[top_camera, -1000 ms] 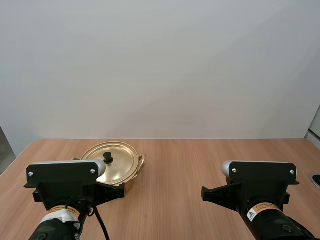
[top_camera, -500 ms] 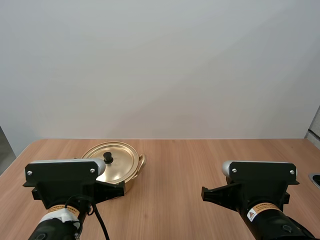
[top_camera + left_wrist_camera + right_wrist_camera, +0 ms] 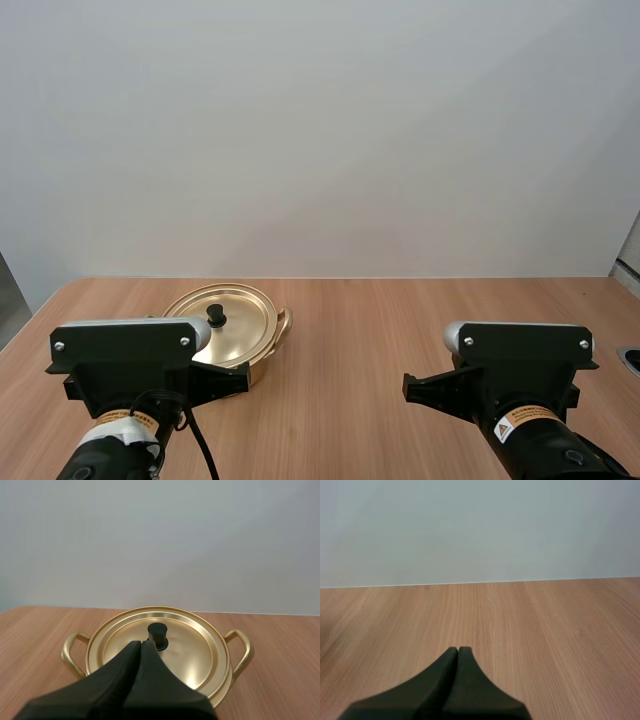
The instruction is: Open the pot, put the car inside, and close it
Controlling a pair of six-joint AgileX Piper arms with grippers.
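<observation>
Pot (image 3: 249,650), lidded, just beyond closed left jaws

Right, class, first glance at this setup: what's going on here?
Two robot arms are at a wooden table. The left gripper, shut on nothing, points at the black knob of the lid, which sits on the gold pot. The right gripper, also shut and empty, hovers over the table away from the pot. The pot is not yet opened.
</observation>
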